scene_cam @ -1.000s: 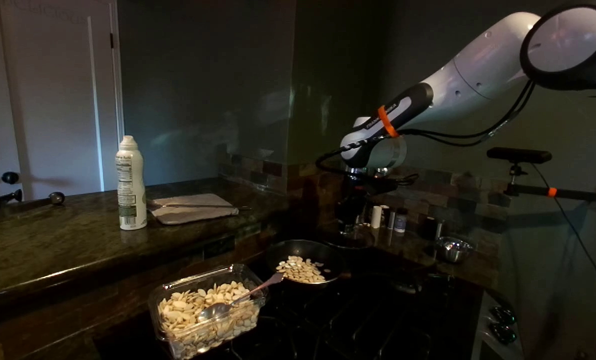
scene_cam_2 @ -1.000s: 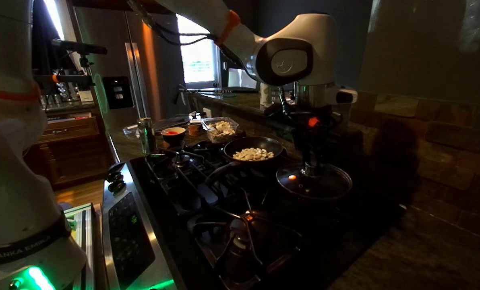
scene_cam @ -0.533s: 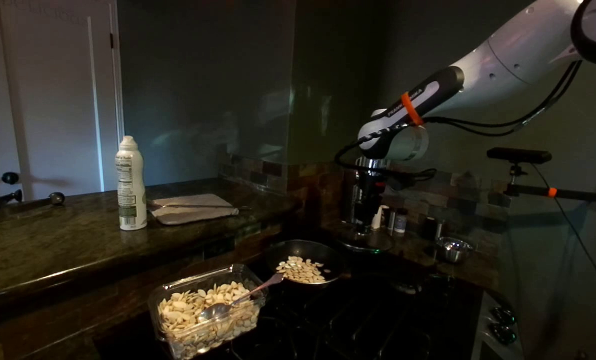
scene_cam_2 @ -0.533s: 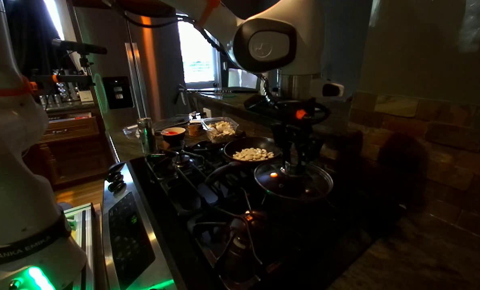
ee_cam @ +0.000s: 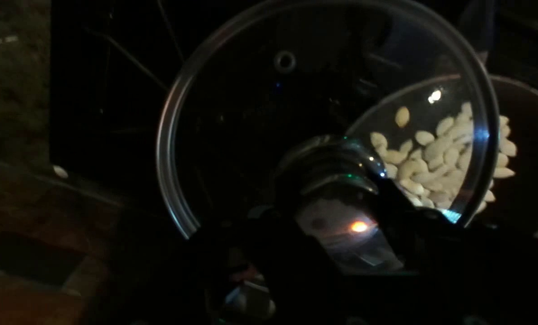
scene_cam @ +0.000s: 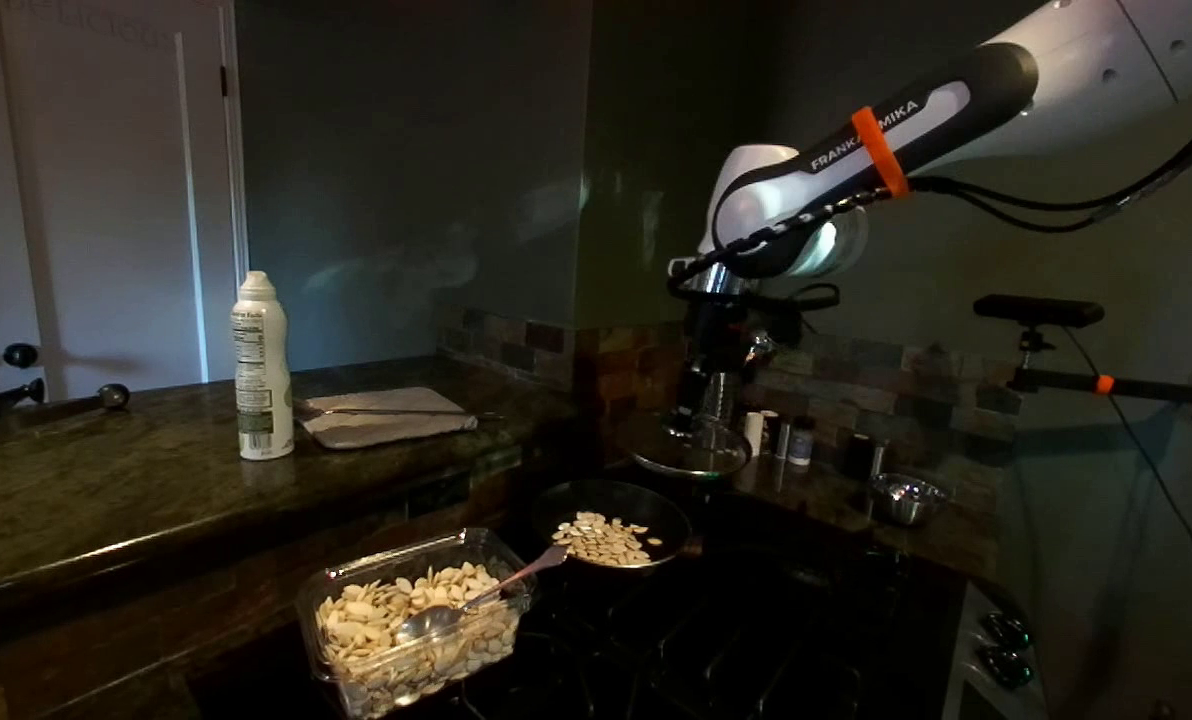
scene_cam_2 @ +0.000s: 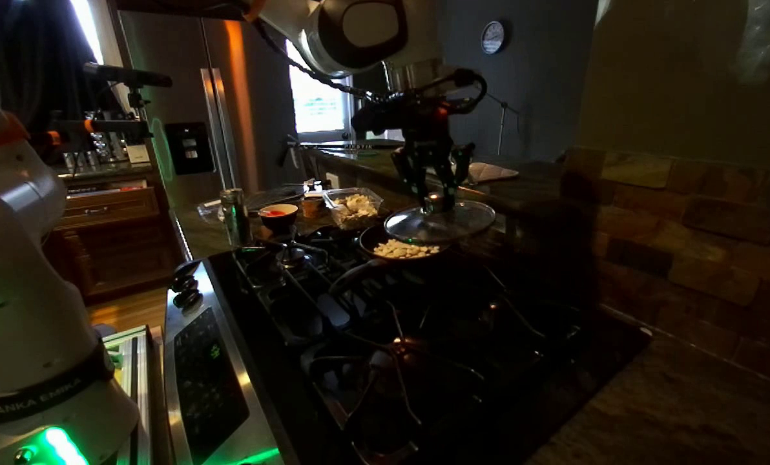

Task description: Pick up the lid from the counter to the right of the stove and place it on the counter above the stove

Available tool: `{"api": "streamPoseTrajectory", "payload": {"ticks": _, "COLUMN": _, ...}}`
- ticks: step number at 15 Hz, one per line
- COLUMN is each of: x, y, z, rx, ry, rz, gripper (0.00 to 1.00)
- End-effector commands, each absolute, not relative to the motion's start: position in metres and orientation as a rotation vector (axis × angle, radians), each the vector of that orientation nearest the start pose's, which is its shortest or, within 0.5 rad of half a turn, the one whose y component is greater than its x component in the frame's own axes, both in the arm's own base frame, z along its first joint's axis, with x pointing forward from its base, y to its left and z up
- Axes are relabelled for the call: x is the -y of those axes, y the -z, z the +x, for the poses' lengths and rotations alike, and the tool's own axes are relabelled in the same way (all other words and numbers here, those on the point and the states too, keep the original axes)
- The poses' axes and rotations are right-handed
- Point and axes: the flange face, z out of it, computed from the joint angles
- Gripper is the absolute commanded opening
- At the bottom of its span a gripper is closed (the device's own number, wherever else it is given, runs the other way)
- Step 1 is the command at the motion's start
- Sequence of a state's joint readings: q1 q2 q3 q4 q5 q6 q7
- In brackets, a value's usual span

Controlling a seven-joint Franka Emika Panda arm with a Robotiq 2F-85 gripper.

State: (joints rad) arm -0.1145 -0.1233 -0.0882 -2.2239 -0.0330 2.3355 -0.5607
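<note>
Lid [scene_cam_2: 440,225] hangs slightly tilted beneath the jaws, which are closed around its knob [ee_cam: 339,212].

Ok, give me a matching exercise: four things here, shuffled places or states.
1. round clear glass lid
2. tall white labelled bottle
3. round black frying pan
4. rectangular clear plastic tub

A. on the raised dark stone counter
B. holds a shiny metal spoon
C. gripped by the black hand
D. partly behind the lid in the wrist view

Pairs: 1-C; 2-A; 3-D; 4-B
</note>
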Motion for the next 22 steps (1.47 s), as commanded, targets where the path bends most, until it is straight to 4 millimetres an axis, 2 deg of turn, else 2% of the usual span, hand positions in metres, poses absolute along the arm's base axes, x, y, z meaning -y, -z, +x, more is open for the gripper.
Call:
{"api": "streamPoseTrajectory", "payload": {"ticks": 1, "x": 0.051, "y": -0.484, "z": 0.536, "rx": 0.866, "ry": 0.513, "rz": -3.106, "gripper": 0.23}}
{"api": "streamPoseTrajectory", "payload": {"ticks": 2, "x": 0.036, "y": -0.488, "z": 0.545, "rx": 0.936, "ry": 0.546, "rz": -3.058, "gripper": 0.23}}
{"api": "streamPoseTrajectory", "payload": {"ticks": 3, "x": 0.055, "y": -0.475, "z": 0.531, "rx": 0.818, "ry": 0.472, "rz": -3.116, "gripper": 0.48}}
{"api": "streamPoseTrajectory", "payload": {"ticks": 5, "x": 0.032, "y": -0.485, "z": 0.54, "rx": 0.899, "ry": 0.511, "rz": -3.08, "gripper": 0.48}}
{"api": "streamPoseTrajectory", "payload": {"ticks": 7, "x": 0.031, "y": -0.485, "z": 0.542, "rx": 0.916, "ry": 0.514, "rz": -3.073, "gripper": 0.48}}
{"api": "streamPoseTrajectory", "payload": {"ticks": 8, "x": 0.033, "y": -0.484, "z": 0.543, "rx": 0.918, "ry": 0.511, "rz": -3.074, "gripper": 0.23}}
{"api": "streamPoseTrajectory", "payload": {"ticks": 10, "x": 0.026, "y": -0.496, "z": 0.563, "rx": 0.865, "ry": 0.594, "rz": -3.098, "gripper": 0.23}}
{"api": "streamPoseTrajectory", "payload": {"ticks": 13, "x": 0.005, "y": -0.531, "z": 0.592, "rx": 0.882, "ry": 0.749, "rz": -3.149, "gripper": 0.23}}
{"api": "streamPoseTrajectory", "payload": {"ticks": 16, "x": -0.015, "y": -0.557, "z": 0.626, "rx": 0.922, "ry": 0.81, "rz": -3.171, "gripper": 0.23}}
{"api": "streamPoseTrajectory", "payload": {"ticks": 20, "x": -0.034, "y": -0.567, "z": 0.675, "rx": 0.892, "ry": 0.85, "rz": -3.201, "gripper": 0.23}}
{"api": "streamPoseTrajectory", "payload": {"ticks": 22, "x": -0.034, "y": -0.558, "z": 0.696, "rx": 0.648, "ry": 0.797, "rz": -3.249, "gripper": 0.23}}
